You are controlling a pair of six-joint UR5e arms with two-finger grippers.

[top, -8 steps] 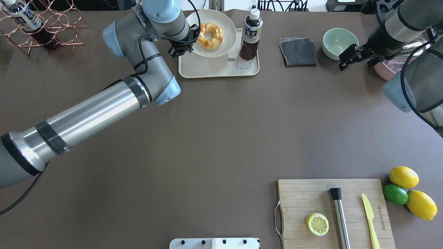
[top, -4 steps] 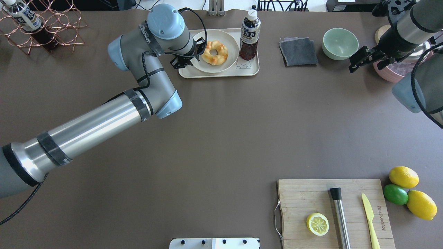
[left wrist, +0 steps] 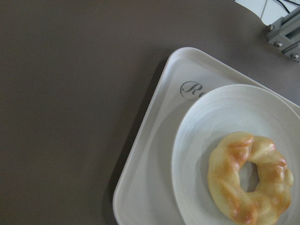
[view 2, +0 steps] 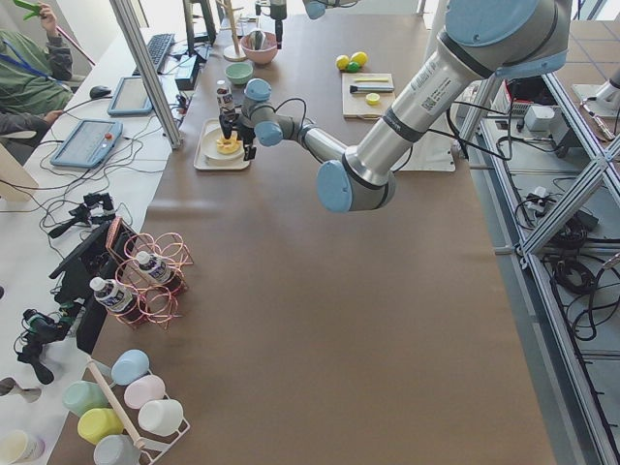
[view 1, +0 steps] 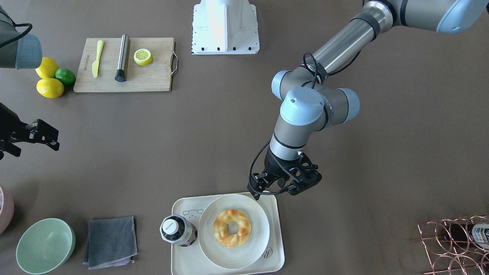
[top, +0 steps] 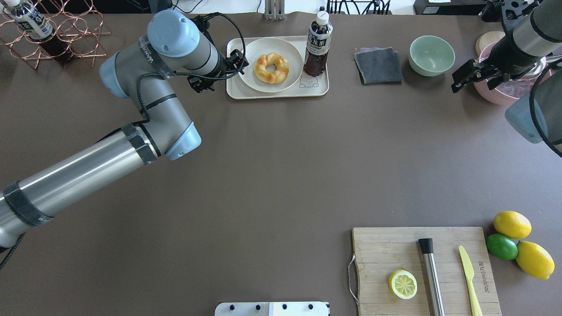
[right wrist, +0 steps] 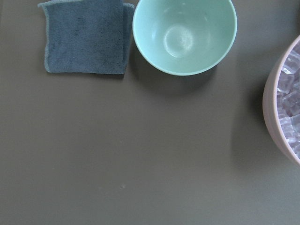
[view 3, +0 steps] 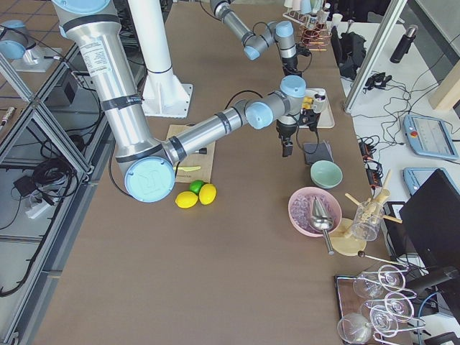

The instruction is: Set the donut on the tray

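The golden braided donut (top: 272, 68) lies on a round off-white plate (top: 263, 48), and the plate rests on the cream tray (top: 281, 91) at the table's far side. The front-facing view shows the donut (view 1: 232, 228), the plate (view 1: 214, 248) and the tray (view 1: 277, 236) too. The left wrist view shows the donut (left wrist: 251, 180) on the plate (left wrist: 211, 136) and the tray's corner (left wrist: 150, 154). My left gripper (top: 219, 72) is open and empty, just off the tray's left edge (view 1: 280, 189). My right gripper (top: 472, 77) is open and empty, far right (view 1: 42, 135).
A dark tea bottle (top: 317, 48) stands on the tray beside the plate. A grey cloth (top: 378, 66), a green bowl (top: 431, 55) and a pink bowl of ice (right wrist: 286, 103) lie to the right. A wire bottle rack (top: 57, 30) sits far left. A cutting board (top: 423, 270) lies near right.
The plate with the donut came down onto the tray. My left gripper let go of the plate's rim and drew back to the left. My right gripper moved further right.
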